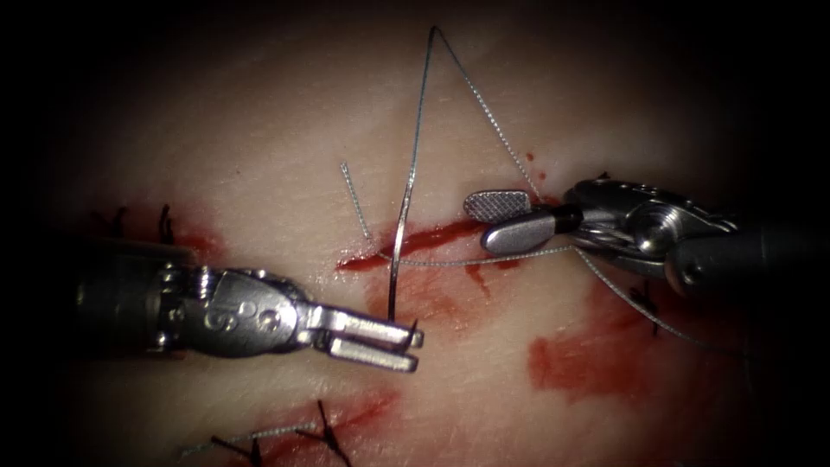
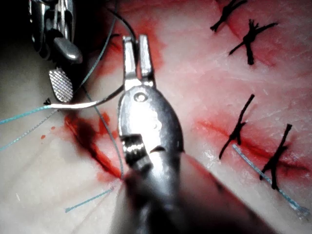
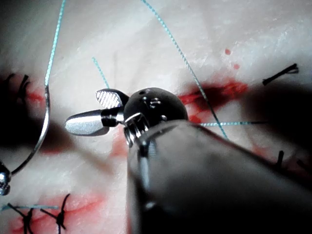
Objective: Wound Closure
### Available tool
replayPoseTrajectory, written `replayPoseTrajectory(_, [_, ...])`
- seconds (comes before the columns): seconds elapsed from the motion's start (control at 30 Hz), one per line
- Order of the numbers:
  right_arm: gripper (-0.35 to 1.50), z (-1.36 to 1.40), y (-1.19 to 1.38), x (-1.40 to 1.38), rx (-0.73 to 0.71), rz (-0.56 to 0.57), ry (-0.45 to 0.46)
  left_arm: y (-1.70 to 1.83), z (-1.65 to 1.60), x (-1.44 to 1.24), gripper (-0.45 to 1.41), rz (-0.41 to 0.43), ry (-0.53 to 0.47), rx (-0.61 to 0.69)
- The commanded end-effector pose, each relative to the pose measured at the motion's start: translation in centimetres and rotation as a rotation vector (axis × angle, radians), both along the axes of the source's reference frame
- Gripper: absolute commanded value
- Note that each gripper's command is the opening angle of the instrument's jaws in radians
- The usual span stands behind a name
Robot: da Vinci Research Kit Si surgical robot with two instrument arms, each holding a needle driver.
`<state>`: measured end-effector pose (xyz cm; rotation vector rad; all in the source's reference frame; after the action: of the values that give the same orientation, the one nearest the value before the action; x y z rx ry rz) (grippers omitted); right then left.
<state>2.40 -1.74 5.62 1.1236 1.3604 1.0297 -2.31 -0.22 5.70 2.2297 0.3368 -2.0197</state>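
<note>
Your left tool [image 1: 413, 346] grips the needle [image 1: 399, 246] near its pointed end, jaws closed on it; the needle rises toward 12 o'clock across the cut [image 1: 406, 246], apparently free of the tissue [image 1: 259, 138]. Your right tool [image 1: 501, 219] sits at 3 o'clock, jaws spread, holding nothing, thread [image 1: 484, 111] trailing beside it

Little of a room can be made out. In the endoscope view, the lit middle is ringed by a dark surround [image 1: 35, 78] that blackens toward every edge and corner. The light is thrown brightest on the centre and is lost outward. In both wrist views strong, pale light is cast close in, with deep shadow [image 2: 14, 58] seen beyond it
</note>
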Motion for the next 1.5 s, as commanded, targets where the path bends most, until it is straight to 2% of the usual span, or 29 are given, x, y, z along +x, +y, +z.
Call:
replayPoseTrajectory(0.03, [1.06, 0.02, -0.08, 0.16, 0.022, 0.004, 0.0, -0.02, 0.06, -0.06, -0.45, -0.016, -0.02, 0.0])
replayPoseTrajectory(0.27, [1.01, 0.13, -0.14, 0.31, 0.058, 0.027, 0.042, -0.05, 0.13, -0.12, -0.45, -0.05, -0.045, -0.02])
replayPoseTrajectory(0.53, [1.0, 0.26, -0.17, 0.44, 0.069, 0.035, 0.044, -0.08, 0.15, -0.15, -0.45, -0.056, -0.04, -0.024])
replayPoseTrajectory(0.87, [0.96, 0.22, -0.16, 0.47, 0.073, 0.06, 0.095, -0.12, 0.19, -0.16, -0.45, -0.043, -0.051, -0.048])
replayPoseTrajectory(1.43, [0.89, 0.17, -0.12, 0.51, 0.079, 0.068, 0.093, -0.17, 0.26, -0.19, -0.45, -0.033, -0.051, -0.07])
replayPoseTrajectory(1.47, [0.76, 0.17, -0.12, 0.52, 0.079, 0.068, 0.093, -0.17, 0.26, -0.19, -0.45, -0.033, -0.051, -0.07])
replayPoseTrajectory(1.5, [0.54, 0.17, -0.12, 0.52, 0.079, 0.068, 0.093, -0.17, 0.26, -0.19, -0.45, -0.033, -0.051, -0.07])
